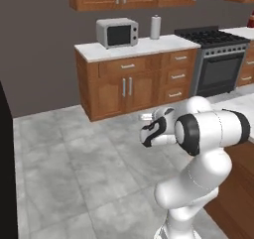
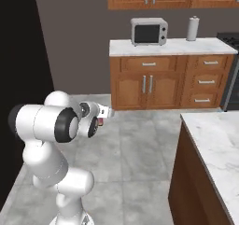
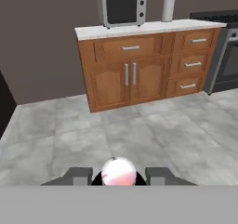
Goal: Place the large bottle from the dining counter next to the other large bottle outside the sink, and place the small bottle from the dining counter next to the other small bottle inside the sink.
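Note:
My gripper (image 3: 119,176) is shut on the small bottle (image 3: 119,170), whose pale pink-white round top sits between the two dark fingers (image 3: 76,174). From the right base view a bit of the bottle's reddish body (image 2: 102,122) shows under the hand, at the gripper (image 2: 108,112). The arm is folded, holding the gripper (image 1: 145,117) at mid height over the grey tiled floor, pointing toward the far cabinets. The marble dining counter (image 2: 215,140) lies to the robot's right. The sink and both large bottles are out of view.
Ahead stands a wooden cabinet run (image 3: 139,65) with a white top, carrying a microwave (image 3: 122,8) and a paper towel roll (image 3: 168,5). A black stove (image 1: 217,59) sits to its right. A tall black appliance (image 2: 21,79) stands at the left. Open tiled floor (image 3: 116,125) lies between.

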### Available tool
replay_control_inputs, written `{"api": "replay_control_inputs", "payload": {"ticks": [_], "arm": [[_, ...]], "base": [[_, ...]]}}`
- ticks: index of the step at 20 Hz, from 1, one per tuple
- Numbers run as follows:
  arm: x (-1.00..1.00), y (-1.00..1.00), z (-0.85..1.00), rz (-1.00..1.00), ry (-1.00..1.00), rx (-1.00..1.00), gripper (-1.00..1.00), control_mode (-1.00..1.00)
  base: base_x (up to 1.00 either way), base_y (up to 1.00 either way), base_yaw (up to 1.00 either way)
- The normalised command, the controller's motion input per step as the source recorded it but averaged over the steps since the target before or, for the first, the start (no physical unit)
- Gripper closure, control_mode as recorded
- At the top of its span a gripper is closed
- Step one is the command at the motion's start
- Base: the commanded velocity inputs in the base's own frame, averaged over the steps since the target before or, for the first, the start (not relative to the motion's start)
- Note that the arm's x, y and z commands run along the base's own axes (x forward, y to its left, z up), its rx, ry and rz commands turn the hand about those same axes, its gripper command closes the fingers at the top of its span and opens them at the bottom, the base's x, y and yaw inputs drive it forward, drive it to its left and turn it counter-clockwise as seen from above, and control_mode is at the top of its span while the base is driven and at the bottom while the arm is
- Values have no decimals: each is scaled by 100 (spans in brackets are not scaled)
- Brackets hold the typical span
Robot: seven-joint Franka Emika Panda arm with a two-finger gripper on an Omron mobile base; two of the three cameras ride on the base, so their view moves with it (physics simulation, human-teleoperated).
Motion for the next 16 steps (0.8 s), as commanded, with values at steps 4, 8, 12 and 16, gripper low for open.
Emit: {"api": "replay_control_inputs", "payload": {"ticks": [4, 8, 12, 16], "arm": [[0, 0, 0, 0, 0, 0, 100, 100], [0, 0, 0, 0, 0, 0, 100, 100], [0, 0, 0, 0, 0, 0, 100, 100], [0, 0, 0, 0, 0, 0, 100, 100]], "base": [[56, 43, -35], [57, 41, -36], [71, 48, -33], [76, 61, -30]]}}
